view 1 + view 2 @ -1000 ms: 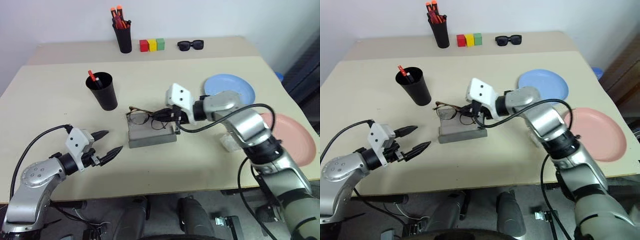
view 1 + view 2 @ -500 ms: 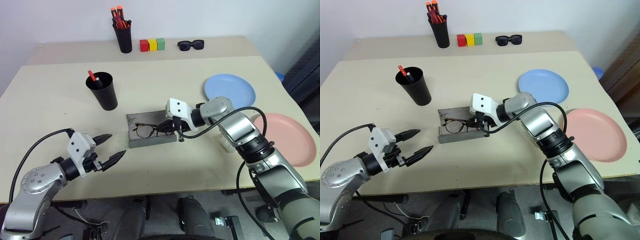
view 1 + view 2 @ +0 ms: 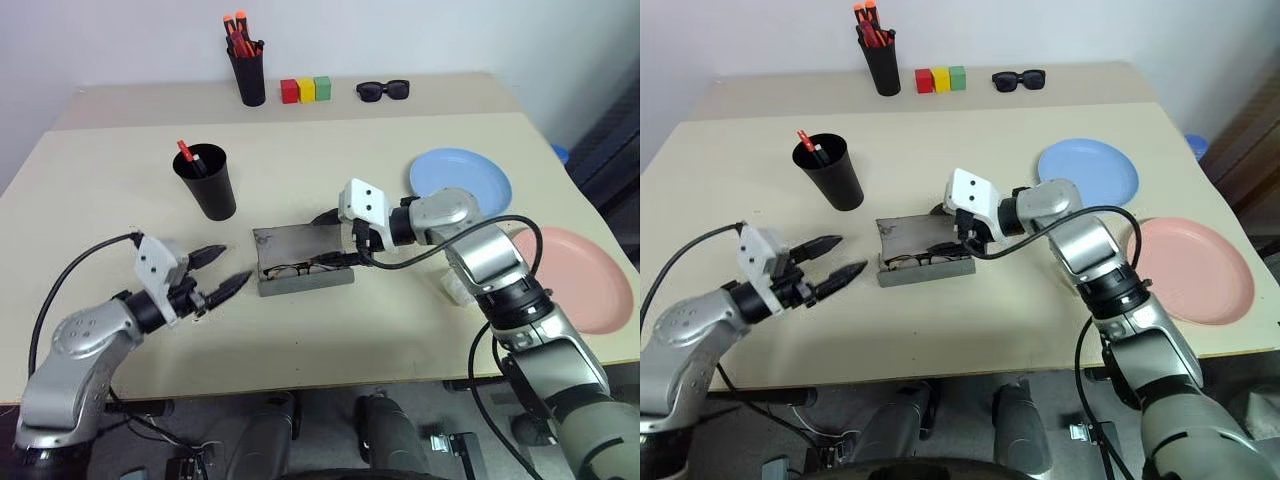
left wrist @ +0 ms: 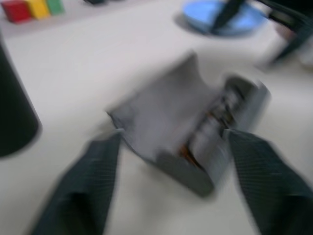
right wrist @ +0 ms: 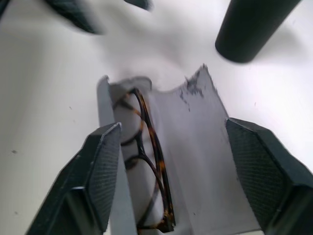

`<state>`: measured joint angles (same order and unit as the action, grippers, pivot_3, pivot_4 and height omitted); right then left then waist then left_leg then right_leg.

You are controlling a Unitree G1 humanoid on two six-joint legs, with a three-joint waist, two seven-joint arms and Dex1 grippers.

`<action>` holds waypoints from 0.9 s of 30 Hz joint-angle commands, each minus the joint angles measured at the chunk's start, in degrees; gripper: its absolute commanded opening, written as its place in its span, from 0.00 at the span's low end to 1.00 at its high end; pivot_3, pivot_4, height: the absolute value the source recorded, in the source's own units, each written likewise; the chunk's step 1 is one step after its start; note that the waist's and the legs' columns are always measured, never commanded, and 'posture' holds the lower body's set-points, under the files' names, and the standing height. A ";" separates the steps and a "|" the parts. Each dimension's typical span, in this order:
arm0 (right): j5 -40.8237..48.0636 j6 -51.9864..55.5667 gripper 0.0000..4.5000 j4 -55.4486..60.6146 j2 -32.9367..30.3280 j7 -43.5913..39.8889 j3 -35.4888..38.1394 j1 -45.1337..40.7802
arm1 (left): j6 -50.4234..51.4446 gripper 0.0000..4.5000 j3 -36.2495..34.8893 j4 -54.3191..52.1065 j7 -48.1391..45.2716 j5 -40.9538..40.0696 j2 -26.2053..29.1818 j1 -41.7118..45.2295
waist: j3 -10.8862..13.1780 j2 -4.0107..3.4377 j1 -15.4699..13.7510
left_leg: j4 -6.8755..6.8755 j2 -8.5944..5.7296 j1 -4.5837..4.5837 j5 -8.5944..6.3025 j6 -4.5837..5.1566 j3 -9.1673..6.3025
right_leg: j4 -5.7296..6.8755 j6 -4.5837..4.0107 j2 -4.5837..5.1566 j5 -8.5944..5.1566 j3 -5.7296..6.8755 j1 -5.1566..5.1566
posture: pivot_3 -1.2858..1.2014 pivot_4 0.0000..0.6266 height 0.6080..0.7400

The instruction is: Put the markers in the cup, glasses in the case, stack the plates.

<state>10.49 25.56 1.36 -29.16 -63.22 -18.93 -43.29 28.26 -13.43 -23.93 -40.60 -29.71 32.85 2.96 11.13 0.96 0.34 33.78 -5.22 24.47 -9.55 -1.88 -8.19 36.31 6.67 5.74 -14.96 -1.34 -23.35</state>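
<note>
Thin tortoiseshell glasses [image 5: 146, 161] lie fragile in the open felt case [image 3: 300, 262]; right gripper [image 5: 166, 142] spread and empty at its 3 o'clock, left gripper [image 3: 222, 270] parted at 9, likely for the light lid.

A pale beige counter [image 3: 420, 330] stood against a plain white wall [image 3: 400, 35], lit evenly. A seam ran across the top near its far edge. Below the near edge lay grey floor [image 3: 450, 400], and something dark stood at the right [image 3: 610, 140].

A lab-like test setup: bare beige table [image 3: 400, 330] against blank white wall [image 3: 120, 40].
</note>
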 commanded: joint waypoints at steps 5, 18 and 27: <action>1.54 2.92 0.76 12.10 -4.69 4.31 6.74 8.02 | 9.07 0.22 8.17 9.49 11.23 3.10 -5.69 19.65 | -0.01 0.02 0.04 | 0.10 -0.03 0.00 0.01 0.01 0.02 | 0.02 0.24 -0.01 0.14 -0.01 0.05 | 0.52 0.24 1.00; 4.60 7.45 0.76 24.97 -12.45 9.34 16.78 22.31 | 22.48 0.22 18.40 35.21 11.68 10.97 -8.70 42.89 | 0.00 0.05 0.46 | 0.12 0.03 0.00 0.00 0.01 0.07 | 0.02 0.51 -0.09 0.27 -0.05 0.03 | 0.52 0.24 1.00; 4.83 5.55 0.76 24.13 -13.65 10.14 17.09 23.98 | 23.42 0.22 22.07 28.36 0.04 10.10 -2.19 38.81 | 0.01 0.06 0.44 | 0.12 0.04 0.01 -0.01 0.00 0.07 | 0.00 0.50 -0.06 0.27 -0.05 0.03 | 0.52 0.24 1.00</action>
<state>14.83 32.21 24.49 -42.31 -53.46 -3.13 -18.76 52.23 8.47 7.42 -39.05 -19.37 29.55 42.21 11.15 1.02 0.78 33.90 -5.18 24.48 -9.55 -1.88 -8.12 36.32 7.16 5.67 -14.69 -1.39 -23.32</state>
